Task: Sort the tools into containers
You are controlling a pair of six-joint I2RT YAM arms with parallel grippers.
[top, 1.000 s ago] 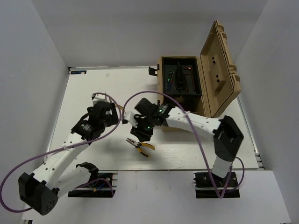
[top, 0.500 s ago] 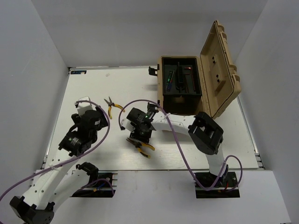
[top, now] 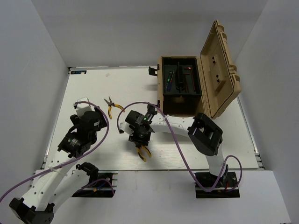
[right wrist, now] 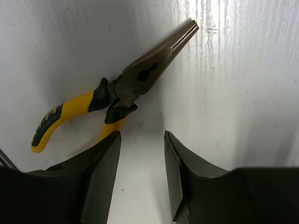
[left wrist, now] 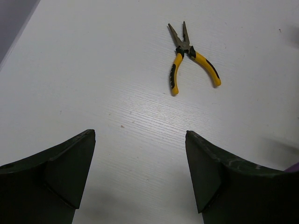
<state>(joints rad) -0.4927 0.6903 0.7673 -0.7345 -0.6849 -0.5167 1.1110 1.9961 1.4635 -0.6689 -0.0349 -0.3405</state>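
Note:
One pair of yellow-handled pliers (top: 111,106) lies on the white table, also in the left wrist view (left wrist: 189,56). My left gripper (top: 93,114) (left wrist: 140,135) is open and empty, a short way near-left of it. A second pair of yellow-handled pliers (top: 142,151) (right wrist: 117,93) lies near the front edge. My right gripper (top: 138,134) (right wrist: 141,137) is open just over it; only table shows between the fingers, and one handle runs under the left finger (right wrist: 100,177). A green/black screwdriver (top: 169,78) lies in the toolbox tray with other dark tools. I cannot make out the hex keys.
The tan toolbox (top: 161,93) stands at the back right with its lid (top: 219,70) open and upright, and a black tray (top: 200,86) inside. White walls close in the table on the left, back and right.
My left arm has pulled back to the left, uncovering the far pliers on the table. My right gripper has come down to just over the other pliers, which now lie turned.

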